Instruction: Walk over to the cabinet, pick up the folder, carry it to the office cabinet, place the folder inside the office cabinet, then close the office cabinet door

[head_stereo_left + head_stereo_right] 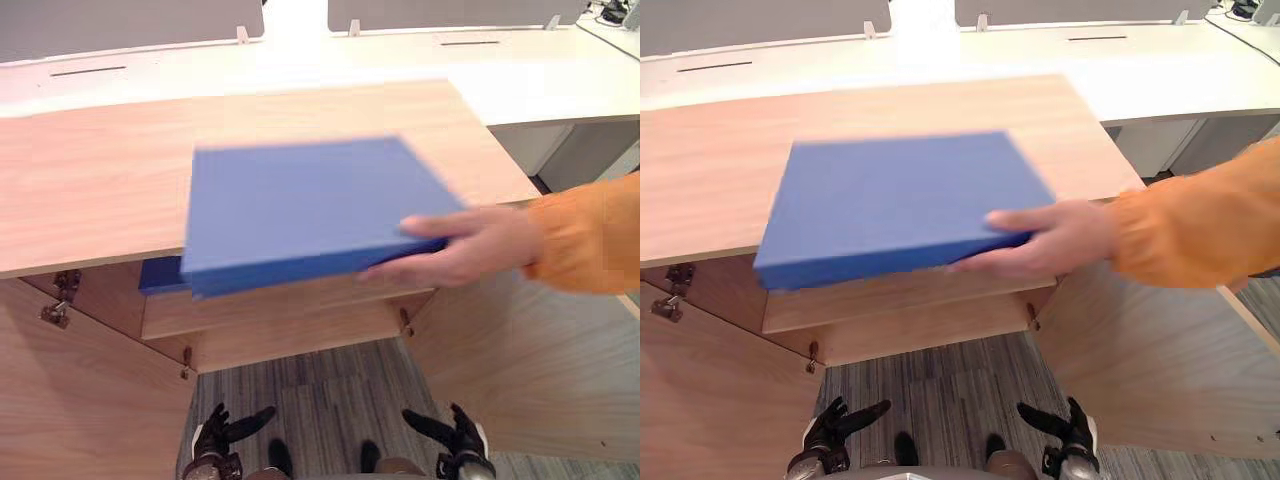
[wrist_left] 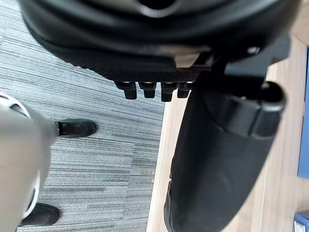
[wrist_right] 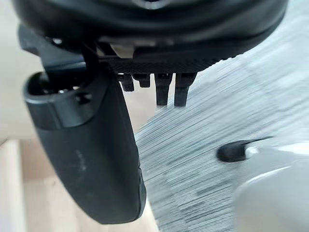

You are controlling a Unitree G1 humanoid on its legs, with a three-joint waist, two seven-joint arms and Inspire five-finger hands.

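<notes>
Grey striped carpet floor (image 1: 320,390), long white desk (image 1: 560,85), 2 grey partition screens (image 1: 120,25) behind it

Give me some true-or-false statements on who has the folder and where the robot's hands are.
A person's hand in an orange sleeve holds the blue folder. True.
The robot's left hand grips the folder. False: it hangs open, low over the carpet.
The cabinet door on the right stands open. True.
The right hand rests on the cabinet top. False: it hangs open near the carpet.
The folder lies inside the cabinet. False: it is held over the cabinet top.
</notes>
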